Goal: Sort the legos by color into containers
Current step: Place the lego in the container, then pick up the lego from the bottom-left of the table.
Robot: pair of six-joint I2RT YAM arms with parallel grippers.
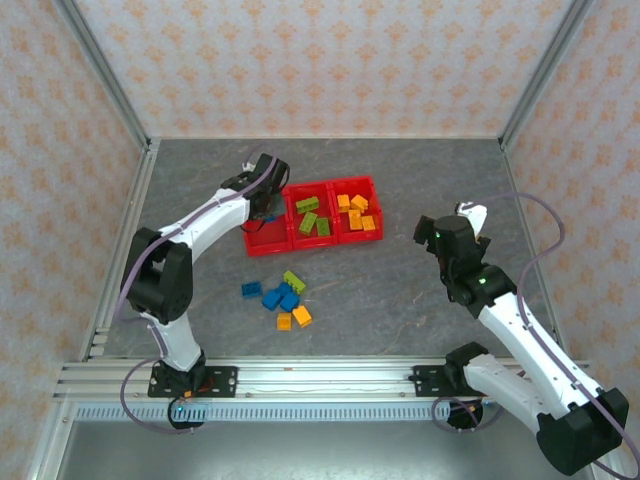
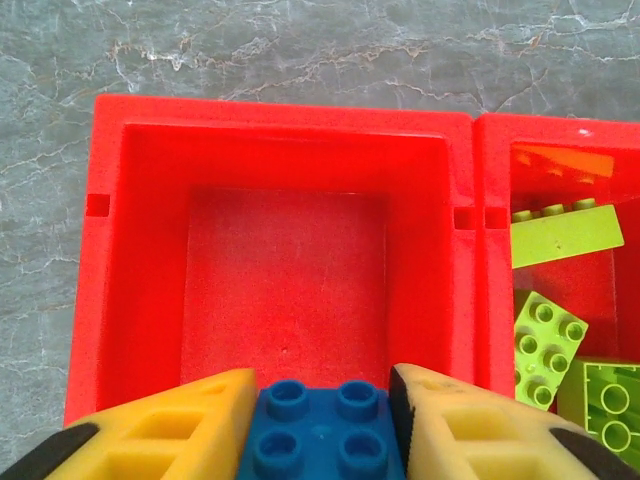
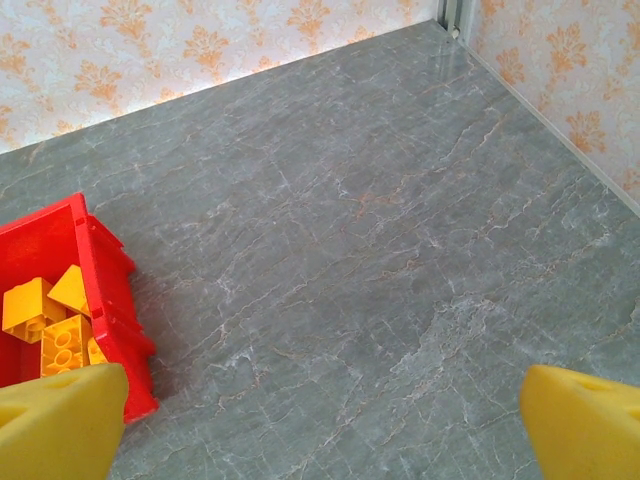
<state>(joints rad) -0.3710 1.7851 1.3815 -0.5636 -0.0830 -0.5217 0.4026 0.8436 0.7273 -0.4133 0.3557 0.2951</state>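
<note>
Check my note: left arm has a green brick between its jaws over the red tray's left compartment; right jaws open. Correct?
No. The left wrist view shows the brick between the left jaws is blue, not green. The rest stands: it is over the red tray's left compartment, and the right jaws are open.

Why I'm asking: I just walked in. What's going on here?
Two robot arms are sorting bricks by colour into a red tray. The left gripper holds a blue brick over the tray's bare left compartment. Green bricks lie in the middle compartment, orange ones in the right. The right gripper hangs open over the table beside the tray. Several bricks lie loose on the table.
</note>
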